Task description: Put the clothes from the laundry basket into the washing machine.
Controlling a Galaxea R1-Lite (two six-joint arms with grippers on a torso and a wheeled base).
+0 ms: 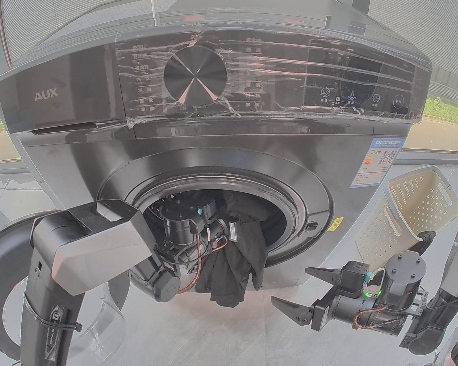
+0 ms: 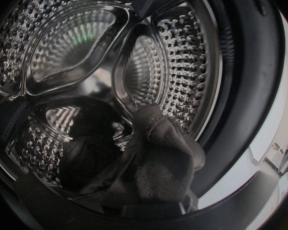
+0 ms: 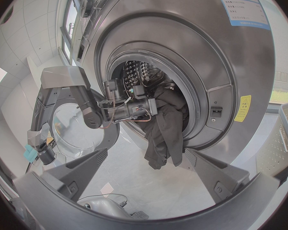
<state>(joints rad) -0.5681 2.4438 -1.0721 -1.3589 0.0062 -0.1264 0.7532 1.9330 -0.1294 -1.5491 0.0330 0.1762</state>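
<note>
Since the dark garment (image 1: pixel 234 265) is draped over the lip of the washing machine (image 1: pixel 320 153), long axis hanging straight down toward the pale floor (image 1: pixel 213 331), your left gripper (image 1: pixel 224 230) is the nearer: it sits at the machine's opening, against the cloth's upper part; it holds the cloth. Your right gripper (image 1: pixel 290 285) hangs to the right, spread wide and empty, near the laundry basket (image 1: pixel 417 204). Judged: the dangling half must go up and inward.

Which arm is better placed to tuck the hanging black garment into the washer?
Probably the left: the left wrist is at the grey washing machine's opening, beside the black cloth garment draped over the rim. The right gripper, jaws open, sits higher, nearer the cream laundry basket.
</note>
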